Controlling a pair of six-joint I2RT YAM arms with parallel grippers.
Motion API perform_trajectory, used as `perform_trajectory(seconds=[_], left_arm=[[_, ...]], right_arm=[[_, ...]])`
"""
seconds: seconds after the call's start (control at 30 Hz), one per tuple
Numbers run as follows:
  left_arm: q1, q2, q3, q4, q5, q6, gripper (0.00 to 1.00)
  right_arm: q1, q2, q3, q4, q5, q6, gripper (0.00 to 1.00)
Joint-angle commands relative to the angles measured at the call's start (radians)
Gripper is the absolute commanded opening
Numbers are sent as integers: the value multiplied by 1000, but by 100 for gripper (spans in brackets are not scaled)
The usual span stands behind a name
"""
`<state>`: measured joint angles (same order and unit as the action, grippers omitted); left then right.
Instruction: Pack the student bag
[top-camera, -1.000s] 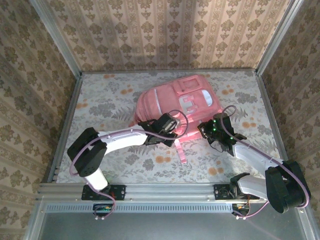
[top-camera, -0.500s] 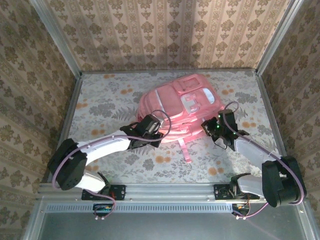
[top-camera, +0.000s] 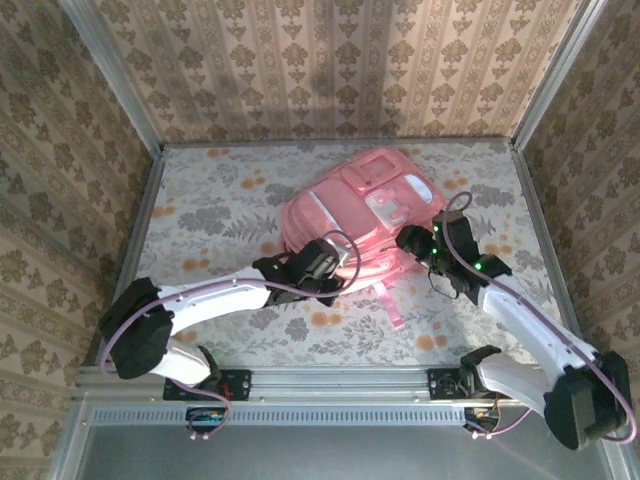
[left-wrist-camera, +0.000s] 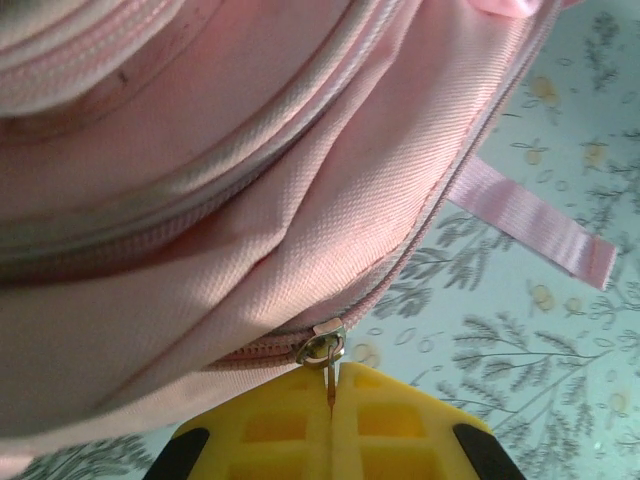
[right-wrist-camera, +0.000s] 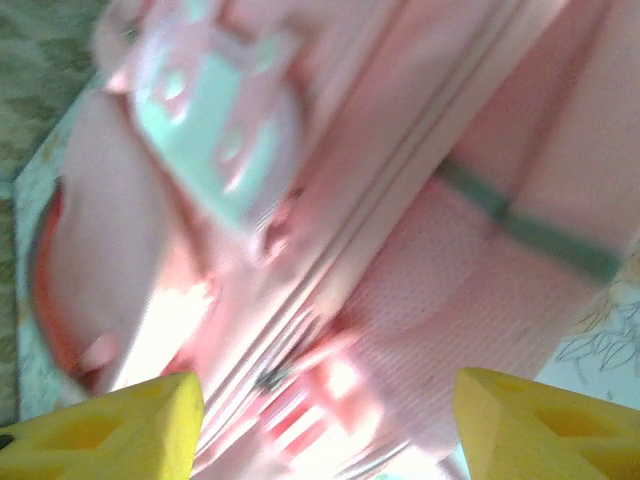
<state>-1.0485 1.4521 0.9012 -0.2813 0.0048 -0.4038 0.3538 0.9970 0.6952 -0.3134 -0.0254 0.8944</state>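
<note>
The student bag, a large pink backpack, lies on the floral table toward the back right. My left gripper sits at the bag's near edge. In the left wrist view its yellow fingers are shut on the thin metal zipper pull, which hangs from the slider on a pink zip. At the bag's right side my right gripper stands open. The right wrist view is blurred, with wide-apart yellow fingertips in front of the bag's pink fabric and nothing held between them.
A pink strap trails from the bag toward the near edge, also seen lying flat in the left wrist view. Papered walls and metal posts close in the table on three sides. Bare tablecloth lies to the left.
The right gripper has opened and shifted up along the bag's right side. The left gripper, still shut, has moved slightly toward the front, and the bag has slid a little right and back.
</note>
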Motion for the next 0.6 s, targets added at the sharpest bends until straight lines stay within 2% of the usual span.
perform_trajectory(seconds=[0.0, 0.2, 0.3, 0.57], left_arm=[[-37, 28, 72, 9, 27, -13, 0], [-61, 74, 143, 41, 62, -19, 0], [-68, 85, 158, 62, 75, -23, 0], [-92, 119, 204, 76, 100, -26, 0]], right_arm=[[44, -110, -74, -57, -47, 63, 64], [69, -238, -245, 75, -194, 425, 61], [94, -265, -341, 208, -202, 579, 59], [149, -121, -386, 486, -193, 667, 57]])
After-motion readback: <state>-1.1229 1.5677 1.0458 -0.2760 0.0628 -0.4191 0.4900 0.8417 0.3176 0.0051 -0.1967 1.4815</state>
